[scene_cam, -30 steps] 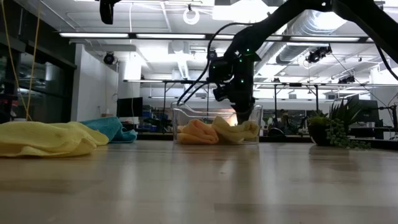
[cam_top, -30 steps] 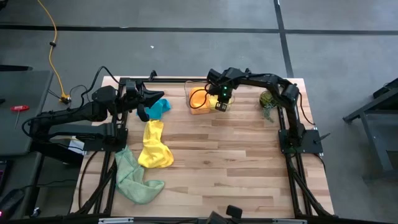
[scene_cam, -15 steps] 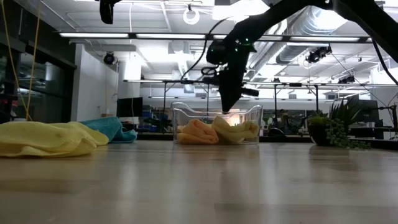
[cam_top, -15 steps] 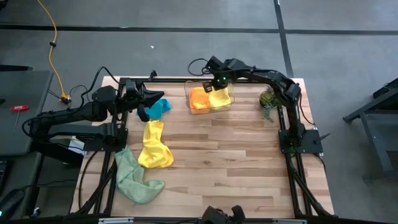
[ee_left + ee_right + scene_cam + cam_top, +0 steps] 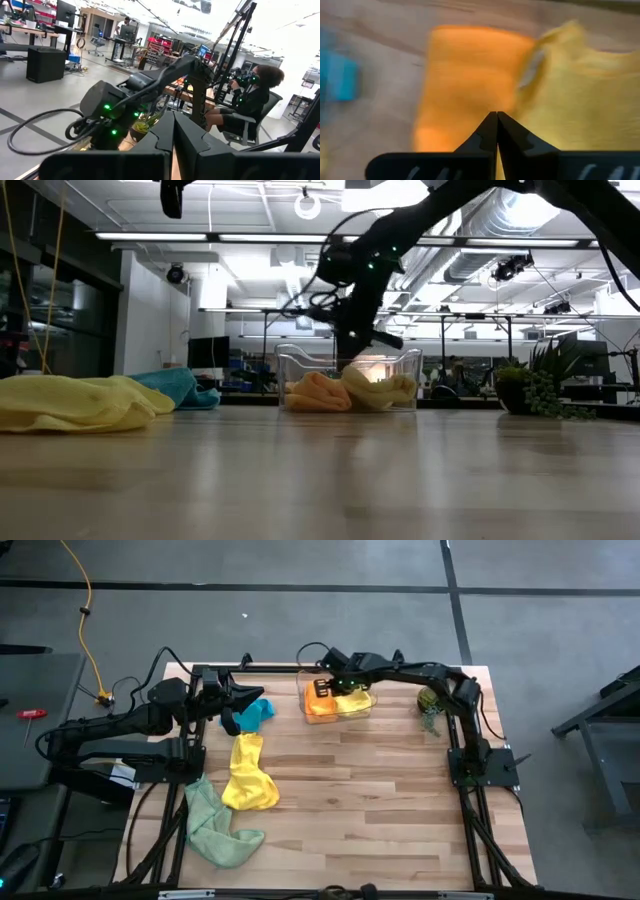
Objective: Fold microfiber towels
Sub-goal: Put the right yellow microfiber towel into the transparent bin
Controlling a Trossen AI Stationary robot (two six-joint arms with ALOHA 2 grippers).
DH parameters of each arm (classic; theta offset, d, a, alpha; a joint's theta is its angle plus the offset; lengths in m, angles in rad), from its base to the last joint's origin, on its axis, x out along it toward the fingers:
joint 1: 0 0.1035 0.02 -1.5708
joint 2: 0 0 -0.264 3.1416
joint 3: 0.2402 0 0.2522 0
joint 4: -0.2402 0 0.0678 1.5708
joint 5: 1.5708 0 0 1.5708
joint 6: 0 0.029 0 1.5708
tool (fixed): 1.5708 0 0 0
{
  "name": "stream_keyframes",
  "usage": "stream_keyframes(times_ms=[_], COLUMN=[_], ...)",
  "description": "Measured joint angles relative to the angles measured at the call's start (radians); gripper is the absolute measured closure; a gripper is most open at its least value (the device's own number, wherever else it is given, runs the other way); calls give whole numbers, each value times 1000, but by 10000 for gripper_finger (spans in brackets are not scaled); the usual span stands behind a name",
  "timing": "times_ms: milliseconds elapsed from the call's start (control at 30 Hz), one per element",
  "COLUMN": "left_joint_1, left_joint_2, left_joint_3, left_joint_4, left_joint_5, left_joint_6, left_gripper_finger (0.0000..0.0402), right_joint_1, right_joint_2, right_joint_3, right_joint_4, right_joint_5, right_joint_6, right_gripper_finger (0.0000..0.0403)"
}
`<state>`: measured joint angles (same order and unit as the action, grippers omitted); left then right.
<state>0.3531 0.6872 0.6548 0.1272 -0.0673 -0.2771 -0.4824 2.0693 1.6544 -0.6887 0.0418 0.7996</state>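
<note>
From above, the right gripper (image 5: 322,690) is hanging over the clear bin (image 5: 362,712), jaws pressed together and empty, with the orange towel (image 5: 316,704) right beneath. At table level, that soft orange cloth is lying bunched against a yellow towel (image 5: 385,390). Right wrist: orange folds are sitting straight ahead. Left wrist: the left gripper (image 5: 173,131) is waiting pinched closed, empty, close up.
</note>
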Motion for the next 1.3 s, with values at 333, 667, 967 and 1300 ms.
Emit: stream_keyframes(times_ms=[333,667,967,1300], left_joint_1=[0,0,0,0], left_joint_2=[0,0,0,0], left_joint_3=[0,0,0,0], left_joint_4=[1,2,3,3], left_joint_5=[10,7,3,3], left_joint_6=[-31,-35,-35,-37], left_gripper_finger=[401,402,402,401], right_joint_1=[34,42,43,36], right_joint_2=[70,67,67,71], right_joint_3=[73,155,131,130], right_joint_4=[-73,-240,-272,-353], right_joint_5=[170,133,-34,-132], right_joint_6=[31,-66,-129,-183], right_gripper_finger=[403,403,403,403])
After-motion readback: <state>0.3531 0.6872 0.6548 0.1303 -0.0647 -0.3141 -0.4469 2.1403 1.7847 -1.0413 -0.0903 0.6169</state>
